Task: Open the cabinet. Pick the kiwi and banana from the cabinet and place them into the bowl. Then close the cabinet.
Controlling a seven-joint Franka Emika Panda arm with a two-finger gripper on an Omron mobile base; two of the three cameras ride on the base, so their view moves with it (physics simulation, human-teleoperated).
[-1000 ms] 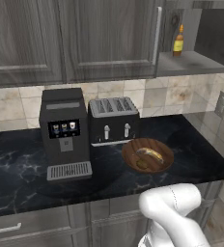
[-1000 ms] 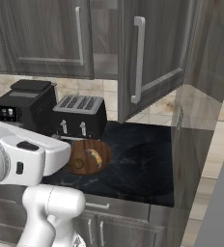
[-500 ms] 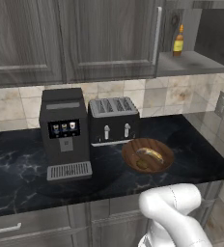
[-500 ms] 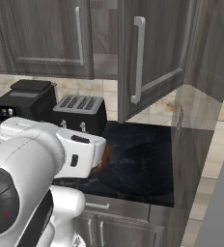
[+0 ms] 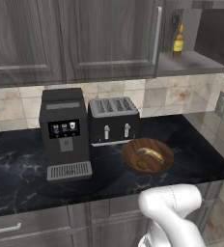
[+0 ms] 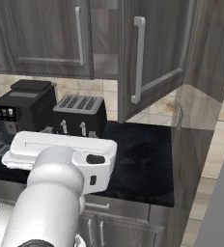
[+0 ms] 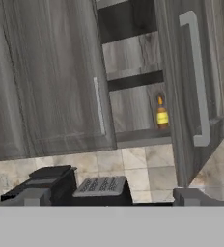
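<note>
Pincer [image 7: 106, 197] apart, holding nothing; amber bottle [image 7: 161, 113] yellow label unreadable; cabinet [image 7: 191, 87] door ajar.

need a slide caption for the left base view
Banana and kiwi sit in the wooden bowl beside the toaster and coffee machine; the cabinet door stands open, a bottle on its shelf.

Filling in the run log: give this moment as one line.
cabinet: right door open | bowl: banana, kiwi inside | jaws: open, empty
</note>
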